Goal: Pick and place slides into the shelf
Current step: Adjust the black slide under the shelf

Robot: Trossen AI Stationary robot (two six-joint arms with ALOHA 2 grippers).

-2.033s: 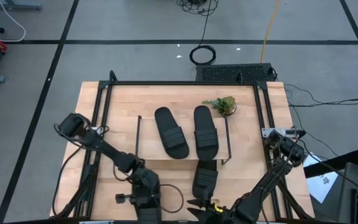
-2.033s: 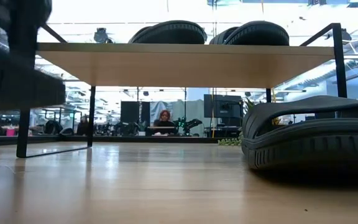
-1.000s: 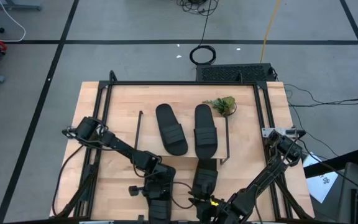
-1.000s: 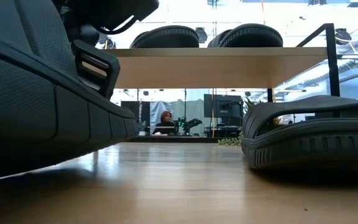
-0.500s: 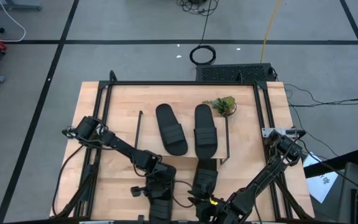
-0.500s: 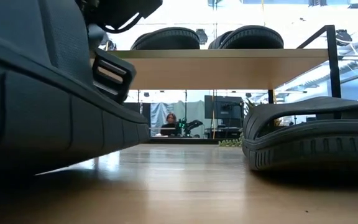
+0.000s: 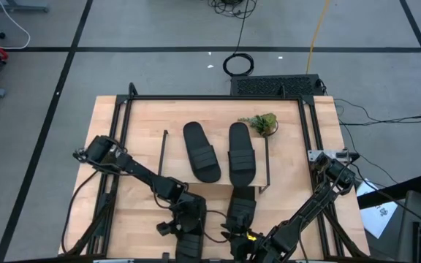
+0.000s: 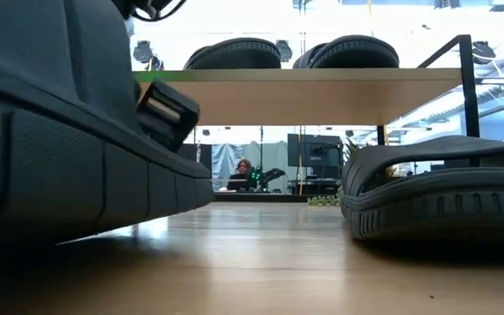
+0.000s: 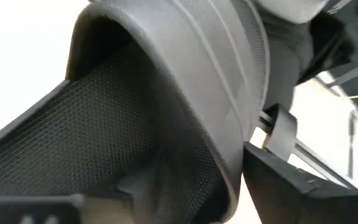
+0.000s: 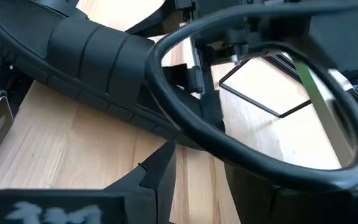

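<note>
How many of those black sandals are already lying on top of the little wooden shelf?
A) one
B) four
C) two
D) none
C: the high view shows two slides lying side by side on the shelf, and the low view shows the same pair on its top board.

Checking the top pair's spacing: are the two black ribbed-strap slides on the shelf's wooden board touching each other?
Apart. The high view shows pale board between the left slide and the right slide along their length.
</note>
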